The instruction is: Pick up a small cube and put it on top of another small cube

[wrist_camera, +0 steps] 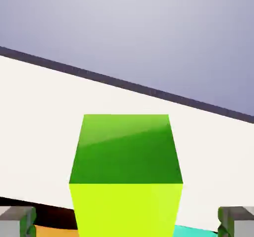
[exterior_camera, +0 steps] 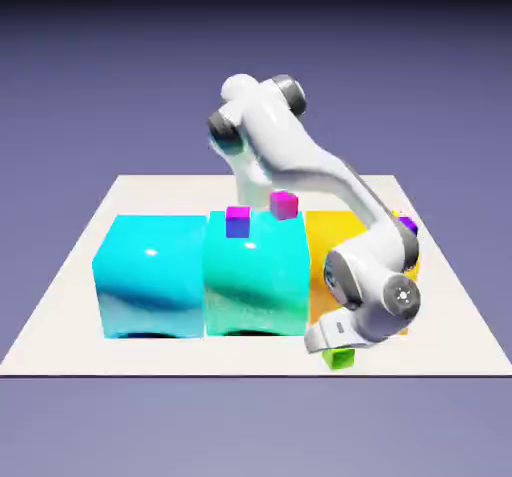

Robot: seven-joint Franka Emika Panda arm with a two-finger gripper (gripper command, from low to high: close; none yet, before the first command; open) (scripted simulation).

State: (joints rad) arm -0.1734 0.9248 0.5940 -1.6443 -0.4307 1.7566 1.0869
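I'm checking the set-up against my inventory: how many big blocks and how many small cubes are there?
Big blocks: 3 (blue block, teal block, orange block)
Small cubes: 4 (green cube, pink cube, blue cube with magenta top, purple cube, partly hidden)
Total: 7

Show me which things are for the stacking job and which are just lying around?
For the job:
- small green cube
- small pink cube
- hand

Just there:
- big blue block
- big turquoise block
- big orange block
- small purple cubes
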